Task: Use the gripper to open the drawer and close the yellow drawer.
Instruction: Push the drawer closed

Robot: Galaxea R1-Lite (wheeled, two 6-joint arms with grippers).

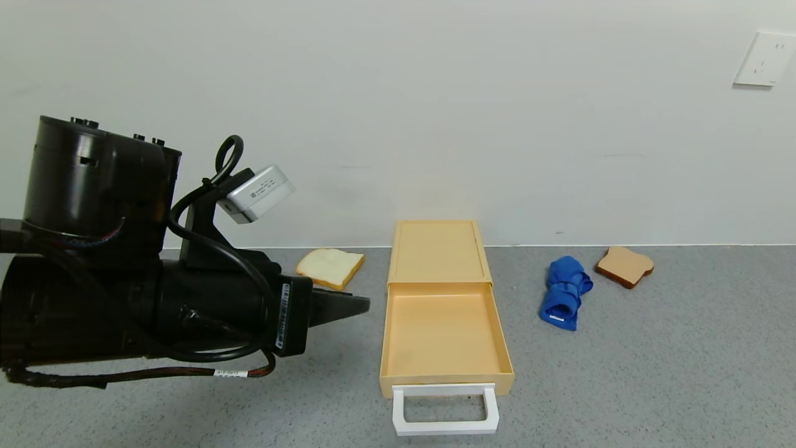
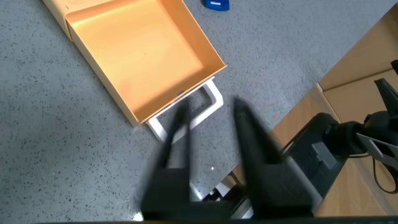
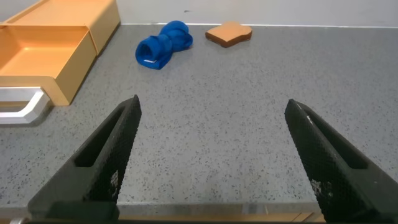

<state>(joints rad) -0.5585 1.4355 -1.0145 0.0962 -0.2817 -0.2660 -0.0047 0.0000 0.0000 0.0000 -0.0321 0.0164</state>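
Observation:
The pale yellow drawer box (image 1: 438,252) stands on the grey table against the wall. Its tray (image 1: 449,381) is pulled out toward me and is empty, with a white loop handle (image 1: 444,407) at the front. My left gripper (image 1: 364,305) hovers left of the tray, pointing toward it. In the left wrist view the gripper (image 2: 211,106) is nearly closed and holds nothing, just in front of the handle (image 2: 216,94) and above the table. My right gripper (image 3: 212,104) is wide open and empty, well above bare table, right of the tray (image 3: 62,87). It is out of the head view.
A white bread slice (image 1: 329,267) lies left of the drawer box. A rolled blue cloth (image 1: 566,292) and a brown toast slice (image 1: 624,266) lie to its right. A wall socket (image 1: 763,59) sits at upper right. The table's front edge (image 2: 298,106) shows in the left wrist view.

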